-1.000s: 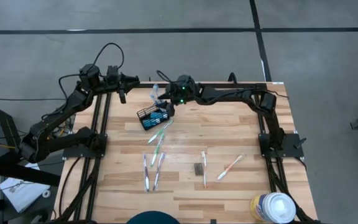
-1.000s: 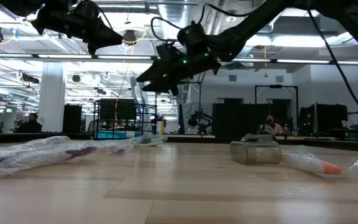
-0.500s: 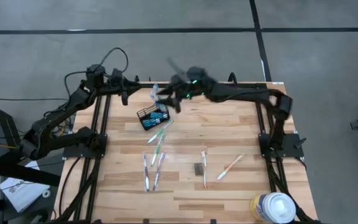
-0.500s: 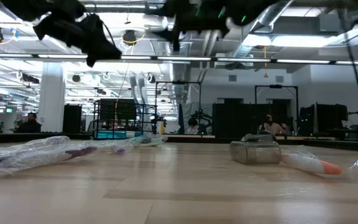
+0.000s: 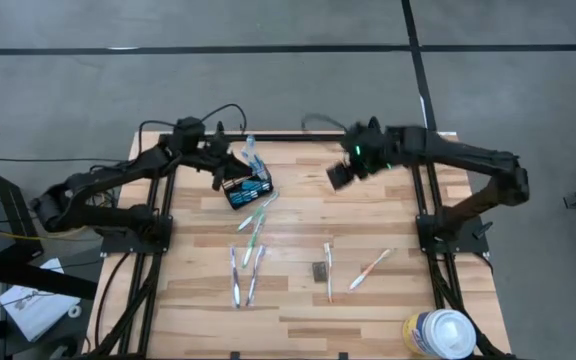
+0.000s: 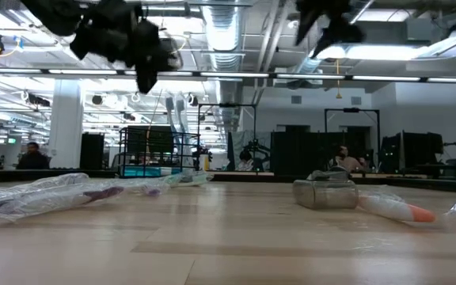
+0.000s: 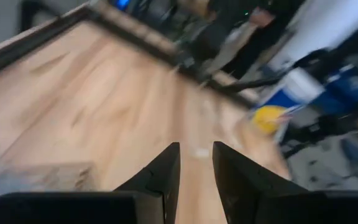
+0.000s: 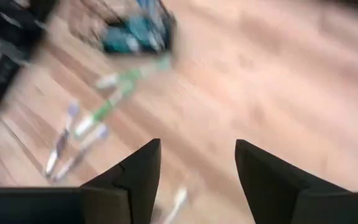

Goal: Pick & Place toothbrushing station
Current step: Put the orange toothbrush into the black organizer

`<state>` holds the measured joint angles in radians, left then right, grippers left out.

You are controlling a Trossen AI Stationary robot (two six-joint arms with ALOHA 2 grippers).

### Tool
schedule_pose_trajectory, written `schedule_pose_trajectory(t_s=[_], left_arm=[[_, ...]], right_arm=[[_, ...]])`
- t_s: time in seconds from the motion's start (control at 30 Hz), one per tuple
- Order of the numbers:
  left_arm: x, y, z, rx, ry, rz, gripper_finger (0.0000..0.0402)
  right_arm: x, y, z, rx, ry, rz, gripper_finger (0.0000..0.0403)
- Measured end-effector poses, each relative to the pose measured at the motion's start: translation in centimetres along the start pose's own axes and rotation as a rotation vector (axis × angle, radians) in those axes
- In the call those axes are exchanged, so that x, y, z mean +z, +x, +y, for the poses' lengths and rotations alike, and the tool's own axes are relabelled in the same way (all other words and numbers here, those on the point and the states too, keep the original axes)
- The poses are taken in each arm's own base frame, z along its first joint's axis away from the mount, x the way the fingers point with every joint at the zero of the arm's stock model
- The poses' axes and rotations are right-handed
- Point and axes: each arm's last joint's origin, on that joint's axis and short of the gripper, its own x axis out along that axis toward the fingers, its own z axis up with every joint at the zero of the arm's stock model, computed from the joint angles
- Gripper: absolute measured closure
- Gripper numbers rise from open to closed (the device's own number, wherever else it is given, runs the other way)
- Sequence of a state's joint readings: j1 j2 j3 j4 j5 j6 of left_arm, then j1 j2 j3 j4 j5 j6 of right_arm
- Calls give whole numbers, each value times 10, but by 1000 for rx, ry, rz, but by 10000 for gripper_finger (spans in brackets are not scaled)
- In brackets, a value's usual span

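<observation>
Pale wood planks make up the counter (image 5: pixel 368 210). Seen from above, the black mesh caddy (image 5: pixel 245 187) sits near the counter's far edge, left of centre, holding blue-and-white tubes. Green and white toothbrushes (image 5: pixel 255 222) lie loose just in front of it, with more brushes (image 5: pixel 243 277) nearer the front edge and another (image 5: pixel 370 268) to the right. The left end effector (image 5: pixel 221 166) hovers just beside the caddy's far-left side. The right end effector (image 5: pixel 339 175) hangs well apart from it, over bare wood toward the right.

From counter height, both end effectors are up in the air, the left one (image 6: pixel 145 63) and the right one (image 6: pixel 331 24), neither touching anything.

The left wrist view shows its fingers (image 7: pixel 166 171) with a narrow gap between them and nothing in it.

The right wrist view shows its fingers (image 8: pixel 138 171) half open and empty, with the caddy (image 8: pixel 135 28) and scattered brushes (image 8: pixel 104 106) on the wood beyond.
</observation>
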<state>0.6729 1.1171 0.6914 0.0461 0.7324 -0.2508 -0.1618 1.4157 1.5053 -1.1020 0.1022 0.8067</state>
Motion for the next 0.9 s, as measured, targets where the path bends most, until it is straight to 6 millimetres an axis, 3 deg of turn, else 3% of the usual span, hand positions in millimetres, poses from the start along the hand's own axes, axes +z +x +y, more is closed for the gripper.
schedule_pose_trajectory(t_s=[0.17, 0.4, 0.57, 0.7, 0.9], left_arm=[[21, -2, -30, -113, 24, -184, 311], [42, -35, -61, -164, 131, -413, 311], [46, -59, -71, -170, 144, -484, 311], [47, -72, -77, -174, 164, -515, 311], [43, -74, -72, -164, 136, -456, 311]], right_arm=[[-60, 21, 17, -42, 84, 104, 216], [-117, 92, 15, -164, 241, 223, 214], [-128, 129, 14, -142, 278, 290, 218], [-126, 153, 20, -103, 294, 317, 220], [-123, 181, 19, -95, 304, 340, 218]])
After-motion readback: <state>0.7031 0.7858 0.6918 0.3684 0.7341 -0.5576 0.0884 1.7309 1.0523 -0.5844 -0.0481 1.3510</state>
